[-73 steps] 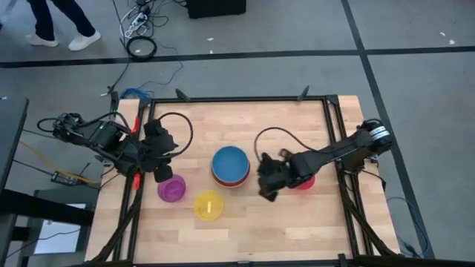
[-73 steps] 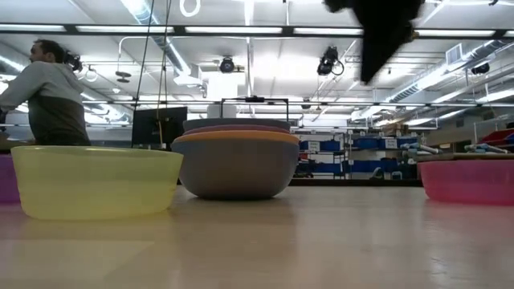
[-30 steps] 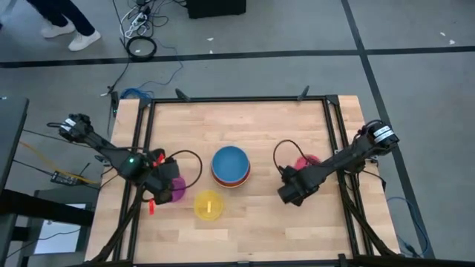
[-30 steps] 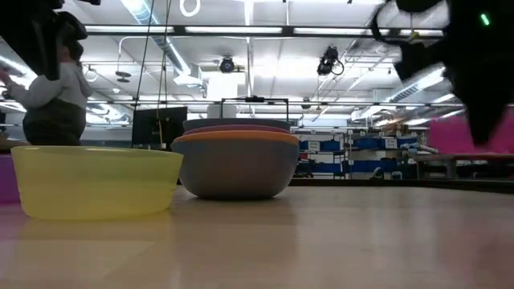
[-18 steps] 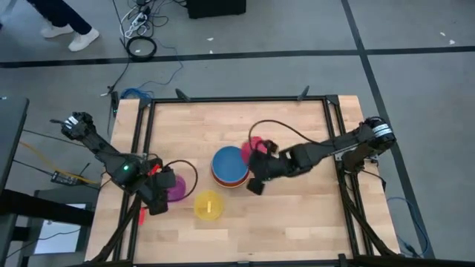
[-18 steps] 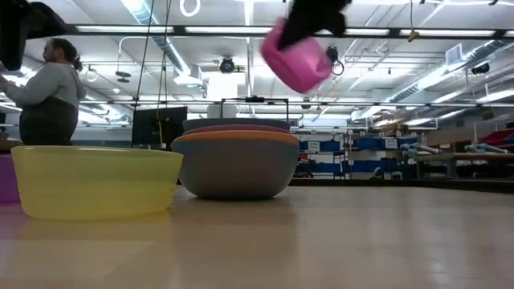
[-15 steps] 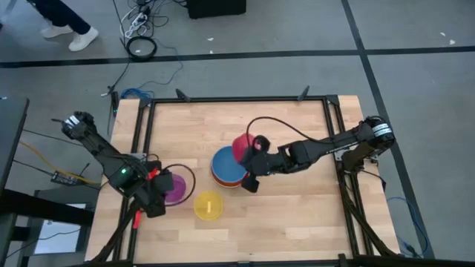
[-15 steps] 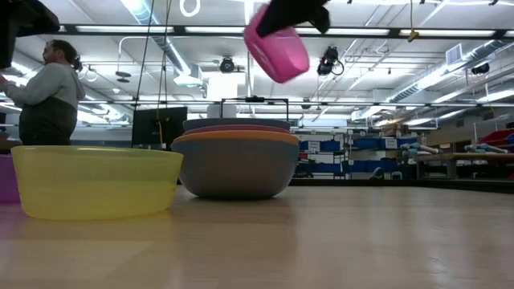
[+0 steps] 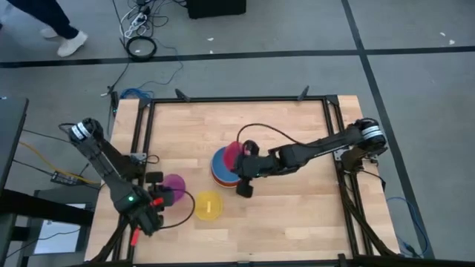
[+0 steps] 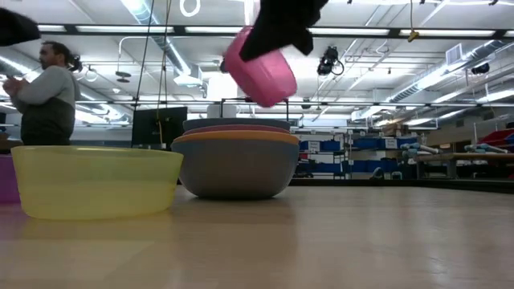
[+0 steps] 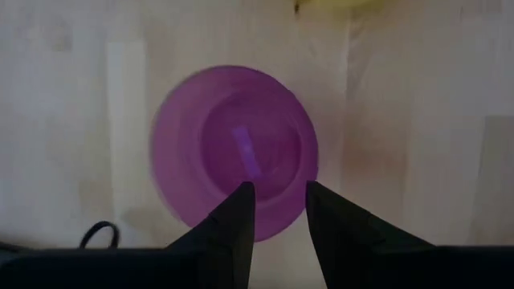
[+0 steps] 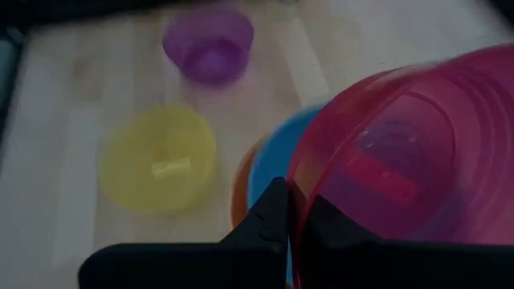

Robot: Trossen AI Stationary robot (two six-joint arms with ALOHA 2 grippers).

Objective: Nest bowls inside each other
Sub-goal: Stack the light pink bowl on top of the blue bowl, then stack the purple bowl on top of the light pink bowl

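Note:
A red bowl [image 10: 261, 71] hangs tilted above a stack of bowls [image 10: 237, 156] at the table's middle, whose top bowl is blue [image 9: 223, 167]. My right gripper [image 12: 297, 210] is shut on the red bowl. A purple bowl [image 11: 233, 152] stands on its base at the near left, with a yellow bowl [image 9: 208, 205] to its right. My left gripper [image 11: 279, 199] hovers open over the purple bowl's rim and touches nothing. My right gripper pinches the red bowl's rim [image 12: 295, 189], one finger inside the bowl and one outside. It comes slanting down from the table's right side. The bowl is lifted clear and tipped on its side, its opening turned toward the gripper, above the stack.
Bare wooden table lies on the right half [image 9: 304, 208] and along the far edge. A black frame [image 9: 237, 99] borders the table. A person [image 10: 48, 96] stands in the room beyond the table on the left.
My right gripper has lifted the red bowl off the table right of the stack, carried it up and toward the table's left over the stack, and tipped it on its side. My left gripper has moved toward the near edge and down by the purple bowl.

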